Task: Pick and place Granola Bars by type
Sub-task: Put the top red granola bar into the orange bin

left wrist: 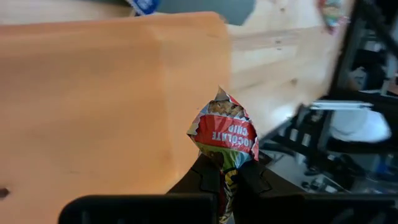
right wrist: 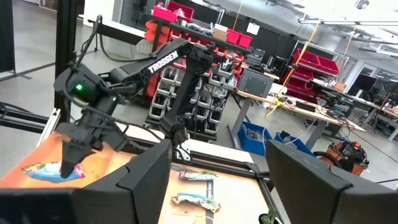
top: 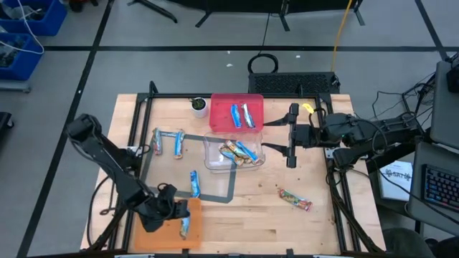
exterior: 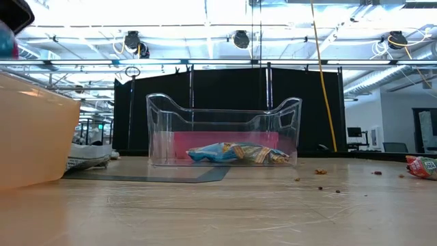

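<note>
My left gripper (top: 172, 213) is clamped on a red-and-green granola bar (left wrist: 224, 134) over the orange bin (top: 161, 233) at the table's near-left corner. Clear bin (top: 215, 152) mid-table holds mixed bars. Right gripper (top: 292, 135) waits spread beside the red bin (top: 222, 107). Stray bar (top: 295, 200) lies on open wood near-right.

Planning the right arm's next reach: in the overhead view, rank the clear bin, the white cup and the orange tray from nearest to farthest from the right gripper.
From the right gripper:
1. Clear bin, just beside it toward the table's middle.
2. White cup, farther along at the table's back edge.
3. Orange tray, front left corner, under the left gripper.
</note>
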{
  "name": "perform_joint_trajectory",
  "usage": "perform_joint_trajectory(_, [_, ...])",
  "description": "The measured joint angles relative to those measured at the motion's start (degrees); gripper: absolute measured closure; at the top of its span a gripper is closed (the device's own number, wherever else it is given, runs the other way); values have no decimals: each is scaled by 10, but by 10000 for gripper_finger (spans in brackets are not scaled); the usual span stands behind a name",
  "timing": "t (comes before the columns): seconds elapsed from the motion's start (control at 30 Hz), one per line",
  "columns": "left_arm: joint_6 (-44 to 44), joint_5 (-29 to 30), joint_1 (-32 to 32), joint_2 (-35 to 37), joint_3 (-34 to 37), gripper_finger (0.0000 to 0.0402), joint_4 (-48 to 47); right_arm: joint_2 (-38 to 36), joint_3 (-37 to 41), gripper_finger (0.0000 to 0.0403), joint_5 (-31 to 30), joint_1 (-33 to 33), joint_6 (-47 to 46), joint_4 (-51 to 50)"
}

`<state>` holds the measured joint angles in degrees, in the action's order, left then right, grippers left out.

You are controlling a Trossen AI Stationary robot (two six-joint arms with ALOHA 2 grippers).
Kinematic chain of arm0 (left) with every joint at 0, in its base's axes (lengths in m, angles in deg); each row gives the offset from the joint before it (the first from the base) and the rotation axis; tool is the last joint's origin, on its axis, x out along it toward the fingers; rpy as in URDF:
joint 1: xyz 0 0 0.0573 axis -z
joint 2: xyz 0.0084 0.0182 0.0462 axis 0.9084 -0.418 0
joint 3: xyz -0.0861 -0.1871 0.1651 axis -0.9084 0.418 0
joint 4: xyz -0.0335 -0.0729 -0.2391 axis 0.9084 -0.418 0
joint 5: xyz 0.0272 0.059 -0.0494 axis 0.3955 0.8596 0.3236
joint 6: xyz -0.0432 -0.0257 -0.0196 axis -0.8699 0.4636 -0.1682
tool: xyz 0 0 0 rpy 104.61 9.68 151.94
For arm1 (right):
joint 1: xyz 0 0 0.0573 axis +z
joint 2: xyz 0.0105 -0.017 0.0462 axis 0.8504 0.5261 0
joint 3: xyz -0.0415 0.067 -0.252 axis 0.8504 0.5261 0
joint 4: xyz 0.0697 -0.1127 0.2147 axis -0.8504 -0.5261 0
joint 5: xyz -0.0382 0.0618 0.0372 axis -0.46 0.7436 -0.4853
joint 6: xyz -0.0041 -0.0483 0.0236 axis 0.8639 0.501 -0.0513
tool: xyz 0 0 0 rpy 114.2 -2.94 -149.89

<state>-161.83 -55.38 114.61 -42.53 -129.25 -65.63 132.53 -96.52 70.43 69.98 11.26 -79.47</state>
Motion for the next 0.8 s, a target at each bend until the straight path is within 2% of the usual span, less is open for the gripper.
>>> perform_joint_trajectory(0.33, [-1, -21, -26, -66, 0, 389, 21, 0, 0, 149, 0, 0, 0, 0])
perform_joint_trajectory(0.57, [-1, -39, -35, -121, 0, 389, 94, 0, 0, 149, 0, 0, -3, 0])
perform_joint_trajectory(0.8, [-2, -43, -37, -145, 0, 389, 116, 0, 0, 149, 0, 0, -4, 0])
